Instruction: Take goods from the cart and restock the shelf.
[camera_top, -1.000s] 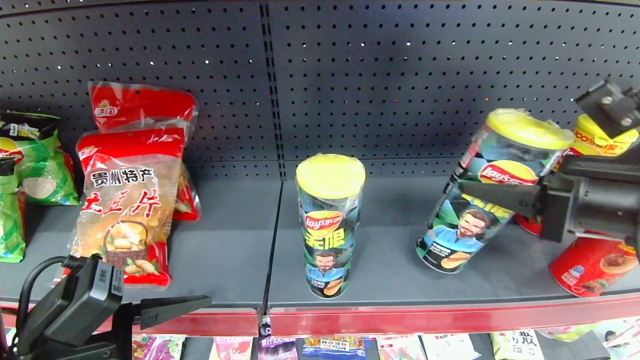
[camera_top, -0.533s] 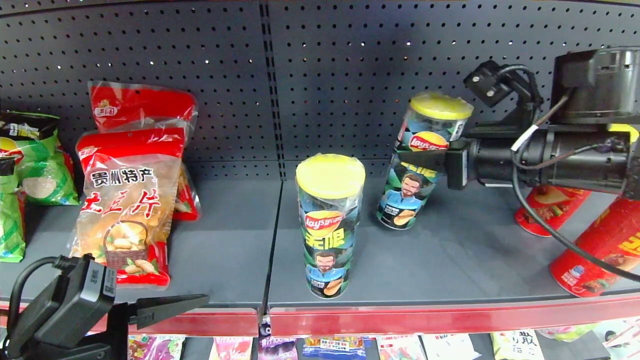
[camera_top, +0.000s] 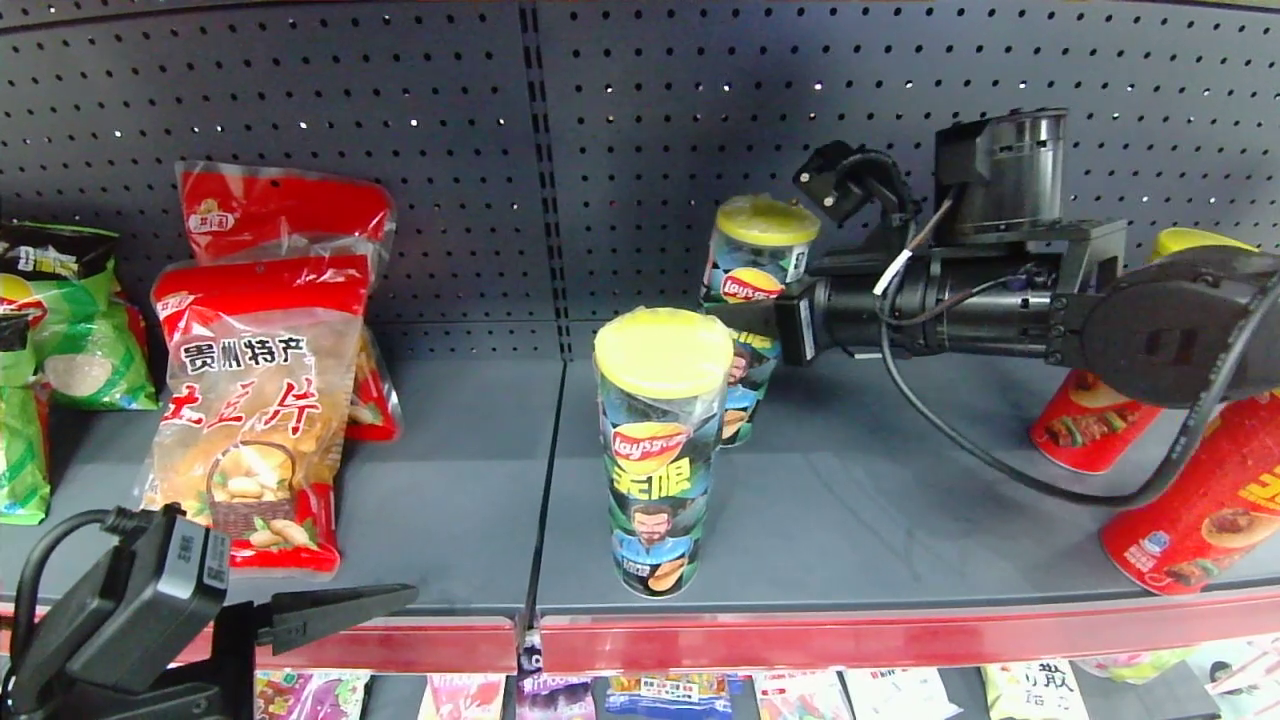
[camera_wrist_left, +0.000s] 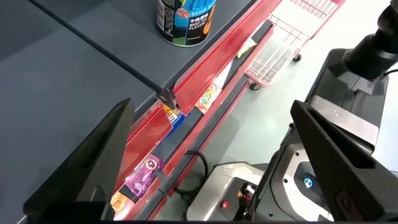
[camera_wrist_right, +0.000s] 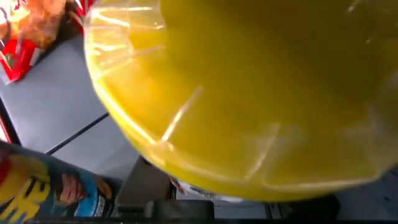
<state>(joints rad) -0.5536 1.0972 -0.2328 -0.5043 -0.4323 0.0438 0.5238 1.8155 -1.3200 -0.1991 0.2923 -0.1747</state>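
Pegboard (camera_top: 400, 150) backs the grey shelf (camera_top: 880, 500) in the head view. The right fingers (camera_top: 770, 318) come in level from the right and are closed across the middle of a yellow-lidded can (camera_top: 757, 250). It is held near upright at the back of the shelf, just behind a matching front can (camera_top: 660, 450). That one hides its base, so I cannot tell whether it touches the shelf. The left fingers (camera_top: 340, 605) sit low at the shelf's front edge, well apart from both.

Left wrist view: the left fingers (camera_wrist_left: 93, 168) are spread wide and hold nothing. The cart (camera_wrist_left: 280, 37) stands beyond the shelf lip.

Right wrist view: the can (camera_wrist_right: 249, 93) sits close under the camera, lid foremost, with the front can (camera_wrist_right: 56, 186) just beside it. I judge the right arm must carry it further left and set it down, then let go and draw back rightward.
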